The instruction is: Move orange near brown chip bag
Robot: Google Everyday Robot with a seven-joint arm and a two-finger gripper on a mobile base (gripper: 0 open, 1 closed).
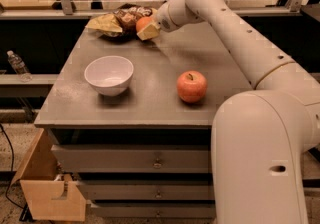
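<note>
Fingers (149, 32) of my gripper (145, 27) are at the orange (142, 20), open or closed I can't tell — just beside the brown chip bag (128, 16), far across the tabletop (150, 68).

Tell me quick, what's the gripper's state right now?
The gripper is at the orange, beside the brown chip bag at the far end of the table; open or closed cannot be told.

Overall level: I read dim, warm indoor light with an orange cast.
Source: overhead, judging by highlights along the top of the arm (235, 33).
Shadows: soft, short ones under the bowl (109, 74) and apple (191, 87) on the tabletop (150, 103).
Claw (146, 27): at the far tabletop edge, at the orange (143, 21), underside shaded.
Glare: mild sheen mid-tabletop.
Background: dark.
</note>
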